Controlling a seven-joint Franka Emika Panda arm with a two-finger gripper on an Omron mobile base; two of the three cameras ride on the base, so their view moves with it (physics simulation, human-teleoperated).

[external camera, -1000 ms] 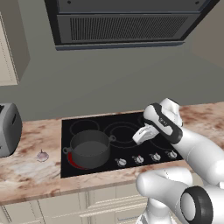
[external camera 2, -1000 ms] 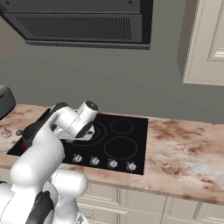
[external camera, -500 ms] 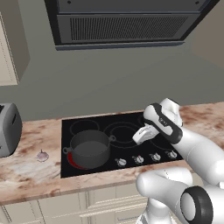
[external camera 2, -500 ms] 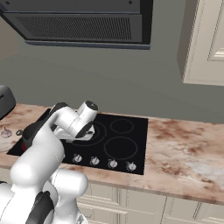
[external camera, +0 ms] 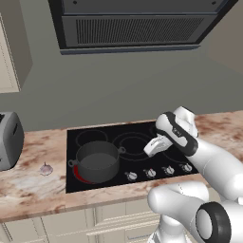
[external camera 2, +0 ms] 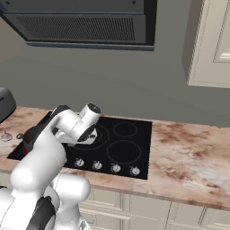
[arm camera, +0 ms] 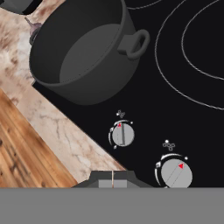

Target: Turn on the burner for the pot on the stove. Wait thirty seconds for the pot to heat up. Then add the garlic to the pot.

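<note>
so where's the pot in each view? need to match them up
Left base view: pot at lower left of center, on the stove's front-left zone, red glow at its base.
Right base view: far left edge, a dark sliver mostly behind the arm.
Hand view: upper left, open and empty, one loop handle toward the right.
Shared landmark: the row of silver knobs along the stove's front edge.

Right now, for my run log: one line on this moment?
burner: red glow | pot: on it, empty | garlic: on counter | gripper: above knobs
</note>
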